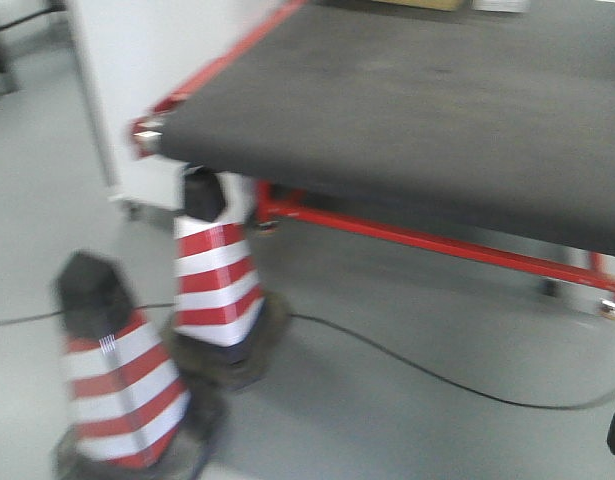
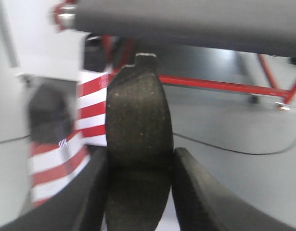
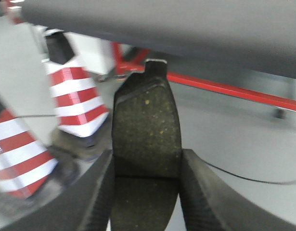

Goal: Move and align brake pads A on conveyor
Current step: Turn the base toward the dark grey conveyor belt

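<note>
In the left wrist view a grey-brown brake pad (image 2: 138, 120) stands on end, and my left gripper (image 2: 139, 161) is shut on its lower half. My right gripper (image 3: 147, 166) is likewise shut on a second brake pad (image 3: 146, 130), whose centre groove runs between the fingers. Both pads hang in the air above the level of the conveyor (image 1: 417, 110), the dark belt (image 2: 186, 21) that crosses the top of each wrist view (image 3: 186, 24). Neither gripper shows in the front view, and no pad lies on the visible part of the belt there.
Two red-and-white striped cones (image 1: 219, 285) (image 1: 117, 385) stand on the grey floor by the conveyor's near left corner. A red frame bar (image 1: 437, 240) runs under the belt. A black cable (image 1: 417, 370) lies across the floor. A white cabinet (image 1: 137, 90) stands at the left.
</note>
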Robot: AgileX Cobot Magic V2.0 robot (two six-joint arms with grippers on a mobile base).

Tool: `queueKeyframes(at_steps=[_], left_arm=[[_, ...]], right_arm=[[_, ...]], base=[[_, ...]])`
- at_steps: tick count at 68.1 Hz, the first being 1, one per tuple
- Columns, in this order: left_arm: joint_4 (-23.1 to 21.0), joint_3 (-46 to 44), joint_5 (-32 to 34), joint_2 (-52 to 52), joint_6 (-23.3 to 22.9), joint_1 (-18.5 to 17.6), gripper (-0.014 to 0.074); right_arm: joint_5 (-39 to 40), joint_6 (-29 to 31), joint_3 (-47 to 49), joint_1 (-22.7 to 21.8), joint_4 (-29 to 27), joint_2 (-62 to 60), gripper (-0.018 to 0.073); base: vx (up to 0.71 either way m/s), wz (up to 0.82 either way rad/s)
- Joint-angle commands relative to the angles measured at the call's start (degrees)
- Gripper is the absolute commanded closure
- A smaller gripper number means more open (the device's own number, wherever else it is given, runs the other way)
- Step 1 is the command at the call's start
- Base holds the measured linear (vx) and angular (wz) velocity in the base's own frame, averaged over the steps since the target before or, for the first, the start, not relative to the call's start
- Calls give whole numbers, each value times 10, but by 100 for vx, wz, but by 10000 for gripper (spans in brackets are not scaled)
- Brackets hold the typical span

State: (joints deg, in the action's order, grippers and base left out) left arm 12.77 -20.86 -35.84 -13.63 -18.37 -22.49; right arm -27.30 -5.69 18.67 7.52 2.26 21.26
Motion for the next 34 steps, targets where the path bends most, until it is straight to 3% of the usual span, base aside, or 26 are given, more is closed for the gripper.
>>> queueKeyframes(at_steps=[1,20,34], left_arm=[[7,-17,50,-7,-1,0,602],[7,-17,50,-7,-1,0,602],[7,-17,50,-7,-1,0,602]], right_arm=[[55,2,18,0,5,3,569],[55,2,18,0,5,3,569],[55,2,18,0,5,3,569]], base=[[22,-83],[22,-76],[27,-46]])
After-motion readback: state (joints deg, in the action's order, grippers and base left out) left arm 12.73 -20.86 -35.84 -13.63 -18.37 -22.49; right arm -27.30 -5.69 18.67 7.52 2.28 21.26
